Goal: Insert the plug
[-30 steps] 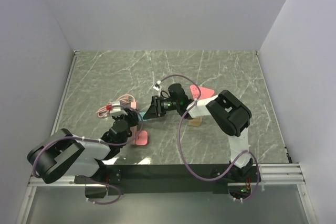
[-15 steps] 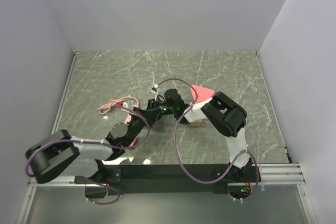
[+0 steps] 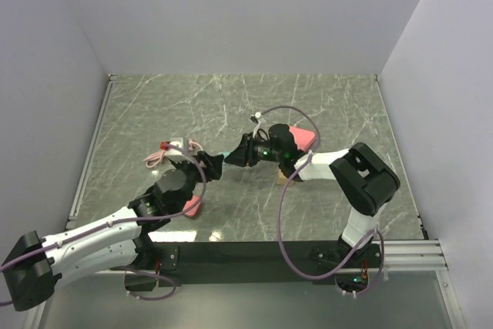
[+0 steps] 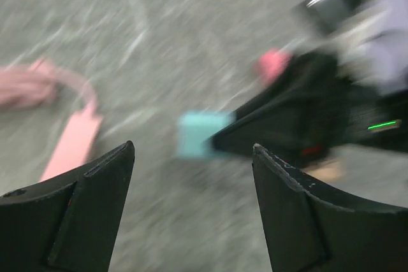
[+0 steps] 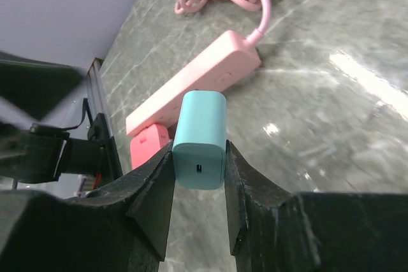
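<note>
The plug [image 5: 201, 138] is a teal charger block held off the table, with my right gripper [image 5: 198, 149] shut on its sides. In the top view the right gripper [image 3: 235, 153] points left, the plug [image 3: 221, 152] at its tip. The pink power strip [image 5: 191, 90] lies flat just beyond it and is partly hidden under my left arm in the top view [image 3: 191, 206]. My left gripper [image 4: 192, 146] is open with nothing between its fingers. The blurred left wrist view shows the plug [image 4: 199, 133] just ahead of those fingers. From above, the left gripper [image 3: 209, 166] sits close to the plug's left.
The strip's pink cable [image 3: 166, 153] lies coiled at the left. A red-pink block [image 5: 150, 148] sits at the strip's near end. A pink object [image 3: 299, 136] and a tan block [image 3: 286, 180] lie by the right arm. A rail [image 3: 92, 144] edges the table's left side.
My left arm has stretched out towards the middle and its gripper has gone from shut to open. The right gripper has shifted slightly right, still holding the plug.
</note>
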`<act>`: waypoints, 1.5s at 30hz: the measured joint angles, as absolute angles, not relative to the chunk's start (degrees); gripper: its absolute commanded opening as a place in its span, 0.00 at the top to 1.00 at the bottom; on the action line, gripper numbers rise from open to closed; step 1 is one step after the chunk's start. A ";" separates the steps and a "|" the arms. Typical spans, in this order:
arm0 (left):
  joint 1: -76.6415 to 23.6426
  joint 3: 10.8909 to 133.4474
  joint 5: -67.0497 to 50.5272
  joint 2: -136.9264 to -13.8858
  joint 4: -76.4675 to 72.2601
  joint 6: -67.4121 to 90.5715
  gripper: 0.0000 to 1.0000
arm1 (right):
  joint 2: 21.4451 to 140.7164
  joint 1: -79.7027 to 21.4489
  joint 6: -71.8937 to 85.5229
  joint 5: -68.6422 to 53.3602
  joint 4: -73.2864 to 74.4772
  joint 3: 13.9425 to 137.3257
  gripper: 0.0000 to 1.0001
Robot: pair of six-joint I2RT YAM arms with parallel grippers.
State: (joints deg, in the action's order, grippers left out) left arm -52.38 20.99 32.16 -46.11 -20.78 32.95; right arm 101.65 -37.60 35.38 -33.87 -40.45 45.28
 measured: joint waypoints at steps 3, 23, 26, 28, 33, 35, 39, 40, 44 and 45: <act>-52.40 21.71 35.79 -49.63 -7.88 37.15 0.23 | 99.35 -36.58 34.76 -33.69 -39.79 43.46 1.00; -55.99 26.39 50.61 -62.30 17.34 55.81 0.17 | 93.27 -30.85 34.70 -37.08 -43.75 36.27 1.00; -56.01 32.12 52.71 -71.77 21.85 59.75 0.14 | 93.27 -30.63 35.05 -37.82 -45.06 35.88 1.00; -56.03 35.07 54.17 -75.85 24.73 62.22 0.13 | 93.27 -30.30 35.16 -38.28 -45.84 35.35 1.00; -56.34 36.77 56.12 -78.52 28.42 65.58 0.14 | 93.17 -29.67 35.51 -39.05 -46.81 34.30 1.00; -57.43 36.77 57.30 -78.48 30.35 67.42 0.13 | 93.19 -29.45 35.64 -39.29 -47.07 34.20 1.00; -58.43 37.45 58.52 -78.39 33.45 69.71 0.09 | 93.19 -29.21 36.29 -40.03 -48.05 34.17 1.00; -57.78 37.80 58.39 -78.52 33.71 69.76 0.09 | 93.19 -29.21 36.40 -40.14 -48.45 34.17 1.00; -53.36 40.05 57.23 -81.87 34.50 70.13 0.07 | 93.19 -29.21 36.56 -40.16 -48.86 34.17 1.00; -52.86 40.58 56.97 -83.26 35.18 70.48 0.06 | 93.19 -29.19 36.58 -40.18 -48.88 34.17 1.00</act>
State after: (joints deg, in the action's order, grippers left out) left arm -52.86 40.58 56.97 -83.26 35.18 70.48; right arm 93.19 -29.19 36.58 -40.18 -48.88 34.17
